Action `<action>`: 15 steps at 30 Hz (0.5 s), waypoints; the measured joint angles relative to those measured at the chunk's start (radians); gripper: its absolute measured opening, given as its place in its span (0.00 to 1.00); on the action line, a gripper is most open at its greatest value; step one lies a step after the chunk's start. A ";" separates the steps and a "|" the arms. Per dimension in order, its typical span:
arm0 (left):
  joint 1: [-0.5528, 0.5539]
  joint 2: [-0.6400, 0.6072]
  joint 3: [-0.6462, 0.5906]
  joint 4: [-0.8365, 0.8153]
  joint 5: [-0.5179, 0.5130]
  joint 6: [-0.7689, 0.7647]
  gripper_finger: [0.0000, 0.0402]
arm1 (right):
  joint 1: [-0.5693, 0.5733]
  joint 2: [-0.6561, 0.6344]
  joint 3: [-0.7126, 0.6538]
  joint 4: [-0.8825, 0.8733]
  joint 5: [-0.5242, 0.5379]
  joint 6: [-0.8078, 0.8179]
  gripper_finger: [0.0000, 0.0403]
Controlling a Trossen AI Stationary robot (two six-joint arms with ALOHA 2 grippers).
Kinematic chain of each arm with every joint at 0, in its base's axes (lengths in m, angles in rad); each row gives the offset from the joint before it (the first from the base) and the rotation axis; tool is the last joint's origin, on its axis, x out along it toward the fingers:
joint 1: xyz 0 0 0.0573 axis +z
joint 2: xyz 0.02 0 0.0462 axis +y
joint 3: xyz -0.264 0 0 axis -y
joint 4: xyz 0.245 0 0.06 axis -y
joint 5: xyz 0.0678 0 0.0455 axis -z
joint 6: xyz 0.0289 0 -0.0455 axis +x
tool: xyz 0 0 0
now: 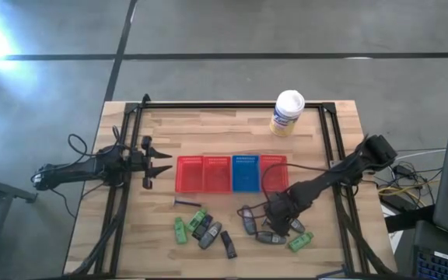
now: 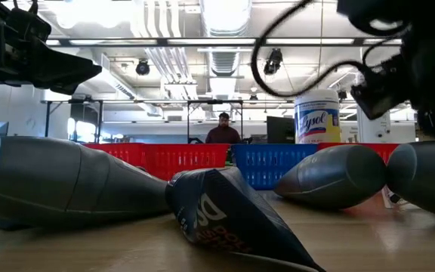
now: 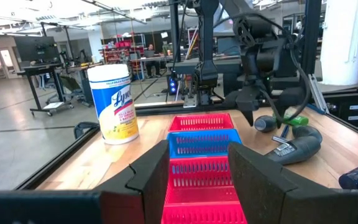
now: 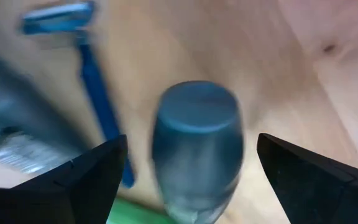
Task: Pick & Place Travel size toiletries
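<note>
Light wooden plank table carries everything, framed by a black metal rail.

Right arm reaches in from the table's right edge, down into the toiletry scatter at the near right. Right gripper: fingers wide apart, straddling a dark grey oval tube that lies on the wood between them; neither finger seen touching it. A blue plastic disposable razor lies just beside that tube.

Left arm lies along the left side of the table, pointing toward the baskets. Left gripper: fingers partly apart, nothing between them, hovering just left of the basket row.

Row of mesh baskets mid-table: red plastic baskets on the left, one blue plastic basket, then another red one on the right.

White cylindrical wipes tub with yellow label stands upright at the far side, well apart from the baskets.

Travel size toiletries lie on the wood in front of the baskets, none seen inside them: a left cluster of bright green bottles and dark tubes; a right cluster around the right gripper, with one green bottle nearest the front edge.

A thin dark stick-like piece lies alone, between the left cluster and the red baskets.
</note>
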 joint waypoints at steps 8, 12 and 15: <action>0.000 0.000 0.000 0.000 0.000 0.000 0.42 | 0.000 0.011 -0.006 0.003 0.107 -0.008 0.78; 0.000 0.000 0.000 0.000 0.000 0.000 0.42 | 0.003 0.011 -0.015 -0.001 0.085 -0.011 0.67; 0.000 0.000 0.000 0.000 0.000 0.000 0.42 | 0.008 0.011 -0.019 -0.007 0.080 -0.008 0.55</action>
